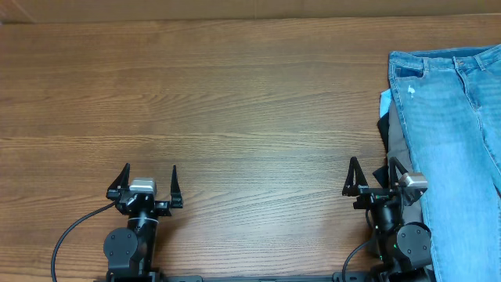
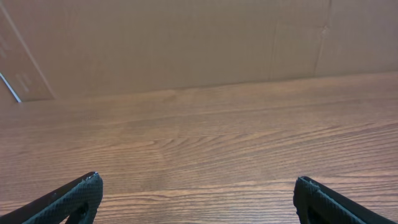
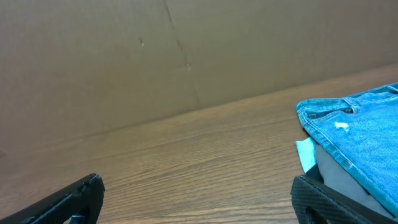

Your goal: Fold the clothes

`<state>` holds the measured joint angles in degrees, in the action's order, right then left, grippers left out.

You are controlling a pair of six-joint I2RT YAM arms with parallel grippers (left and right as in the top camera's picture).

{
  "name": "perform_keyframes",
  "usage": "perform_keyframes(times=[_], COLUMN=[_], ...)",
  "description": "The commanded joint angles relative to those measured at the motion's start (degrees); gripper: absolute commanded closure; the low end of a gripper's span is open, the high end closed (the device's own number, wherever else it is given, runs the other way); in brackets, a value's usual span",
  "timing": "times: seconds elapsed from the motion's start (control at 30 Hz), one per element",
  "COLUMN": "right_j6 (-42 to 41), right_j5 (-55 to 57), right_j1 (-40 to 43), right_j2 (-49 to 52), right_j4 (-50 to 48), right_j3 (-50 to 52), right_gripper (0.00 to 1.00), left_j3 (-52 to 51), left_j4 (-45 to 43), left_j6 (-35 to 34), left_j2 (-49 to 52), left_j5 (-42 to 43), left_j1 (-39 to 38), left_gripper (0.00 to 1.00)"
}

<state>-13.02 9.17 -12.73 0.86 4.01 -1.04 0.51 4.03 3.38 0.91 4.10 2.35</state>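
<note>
We see a wooden table (image 1: 235, 102) with a warm brown finish, its grain running left to right across the whole overhead view. Along the far edge of the table we find a plain brown cardboard wall (image 2: 186, 43) standing upright, and in the right wrist view this board carries a slanted crease (image 3: 180, 56). We note soft, even light, with a faint sheen on the wood.

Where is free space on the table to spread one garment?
Free: the bare table between the cardboard wall, the left gripper, the right gripper and the jeans. Crowded: the right side, where jeans cover other garments.
</note>
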Motion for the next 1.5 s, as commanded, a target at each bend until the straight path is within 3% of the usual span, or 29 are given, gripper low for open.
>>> perform_keyframes(times=[0.0,0.53,0.8,1.0,1.07,1.23,1.47], right_j6=[0.4,0.4,-0.1,-5.3,-5.3,-5.5,-8.5], right_j5=[-0.4,-0.9,-7.3,-8.1,-9.6,-11.5,-12.4], right_j1=[0.4,0.4,0.4,0.4,0.4,0.4,0.4], right_j2=[-0.4,-0.4,-0.4,-0.4,-0.3,0.5,13.9], right_j4=[-0.2,-0.2,0.0,0.4,0.8,8.5,23.0], right_j3=[0.6,0.6,0.6,0.5,-0.1,-7.3,-24.2], right_gripper=[0.00,0.00,0.00,0.00,0.00,0.00,0.00], left_j3=[-0.2,-0.2,-0.2,-0.2,-0.1,4.0,19.7], left_j4=[0.0,0.0,0.0,-0.3,-1.0,-0.9,7.0], left_j6=[-0.4,-0.4,-0.7,-9.0,-10.7,-10.7,-10.6], left_j2=[0.2,0.2,0.2,0.2,0.2,0.3,7.0], left_j5=[0.2,0.2,0.5,0.8,4.6,15.4,11.7], left_j1=[0.2,0.2,0.2,0.2,0.2,0.2,0.3], left_gripper=[0.00,0.00,0.00,0.00,0.00,0.00,0.00])
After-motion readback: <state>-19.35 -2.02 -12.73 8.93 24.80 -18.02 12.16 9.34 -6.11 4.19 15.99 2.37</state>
